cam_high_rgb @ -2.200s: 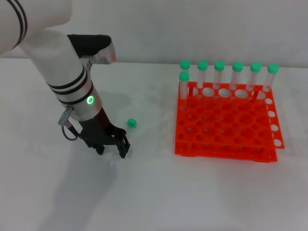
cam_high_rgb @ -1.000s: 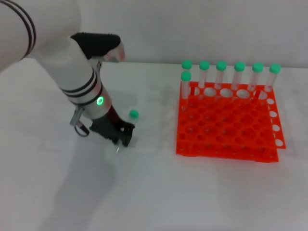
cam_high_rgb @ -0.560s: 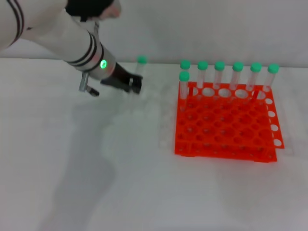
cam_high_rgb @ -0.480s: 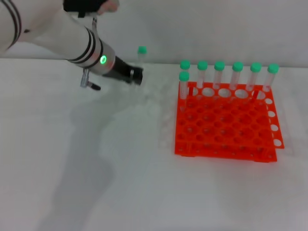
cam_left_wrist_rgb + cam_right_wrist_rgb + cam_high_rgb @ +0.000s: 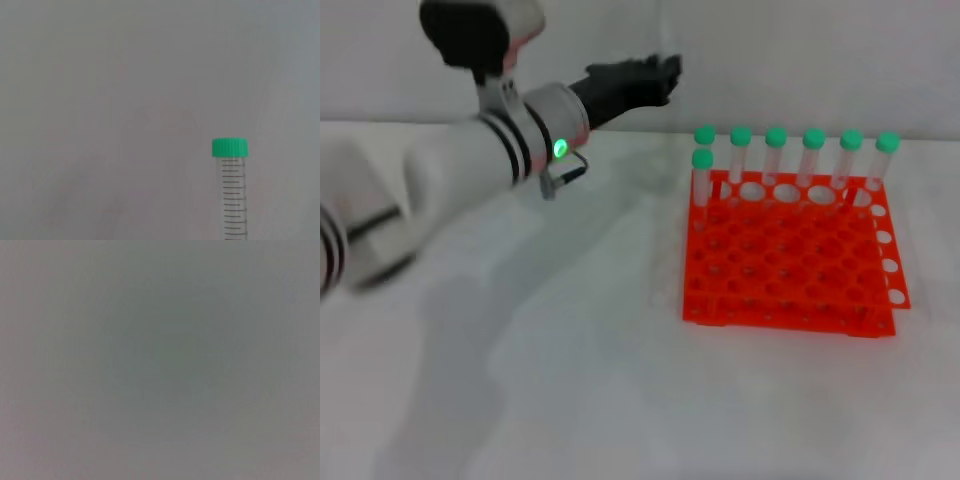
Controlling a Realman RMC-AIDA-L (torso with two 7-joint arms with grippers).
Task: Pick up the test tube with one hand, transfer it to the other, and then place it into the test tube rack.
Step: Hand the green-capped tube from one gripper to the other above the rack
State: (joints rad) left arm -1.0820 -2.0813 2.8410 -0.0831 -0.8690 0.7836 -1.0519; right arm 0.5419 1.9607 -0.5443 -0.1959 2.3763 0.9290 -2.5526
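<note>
My left gripper point(image 5: 658, 78), black on a white arm with black rings and a green light, is raised in the air left of and behind the rack, pointing toward it. It is shut on the test tube, which the head view does not show. In the left wrist view the clear graduated test tube point(image 5: 234, 200) stands upright with its green cap on top, against a plain grey wall. The orange-red test tube rack point(image 5: 780, 300) stands on the white table at the right. The right gripper is out of view; the right wrist view shows only plain grey.
Several clear tubes with green caps point(image 5: 775, 150) stand along the rack's back row, and one more stands in the back left corner of the second row point(image 5: 702, 175). The white table point(image 5: 570, 380) stretches in front of and left of the rack.
My left gripper closed on the tube lying on the table, lifted it, and swung up and to the right; the tube now stands upright, high above the table.
</note>
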